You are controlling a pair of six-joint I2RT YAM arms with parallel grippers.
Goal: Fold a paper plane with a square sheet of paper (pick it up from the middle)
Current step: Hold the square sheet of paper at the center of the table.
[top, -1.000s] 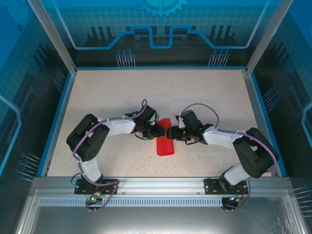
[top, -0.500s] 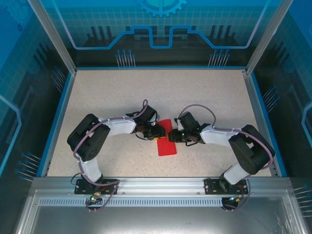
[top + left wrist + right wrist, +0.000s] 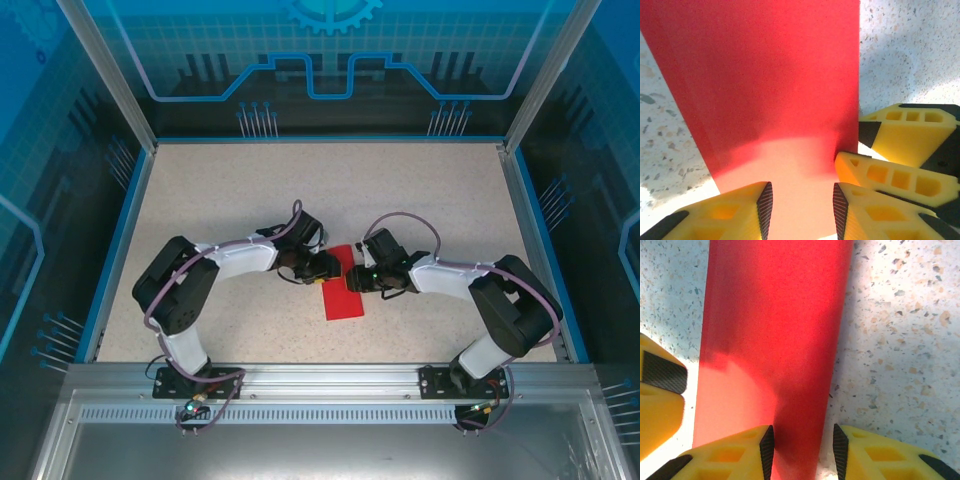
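Note:
The red sheet of paper (image 3: 343,300) lies flat on the speckled table, folded into a long narrow strip. Both grippers meet low over its middle. My left gripper (image 3: 325,268) comes in from the left, my right gripper (image 3: 353,279) from the right. In the left wrist view the paper (image 3: 765,75) runs under my left gripper (image 3: 802,205), whose jaws stand apart with a clear gap; the right gripper's yellow fingers (image 3: 900,180) sit just beside it. In the right wrist view my right gripper (image 3: 804,447) is open and straddles the strip's (image 3: 775,315) right edge. A left finger (image 3: 657,390) shows at the left.
The speckled tabletop (image 3: 220,200) stretches bare around the arms. Blue-edged walls (image 3: 128,210) close the left, right and far sides. An aluminium rail (image 3: 320,385) with both arm bases runs along the near edge.
My right gripper's jaws have narrowed. The left jaws have widened slightly. The strip has shifted a touch to the right.

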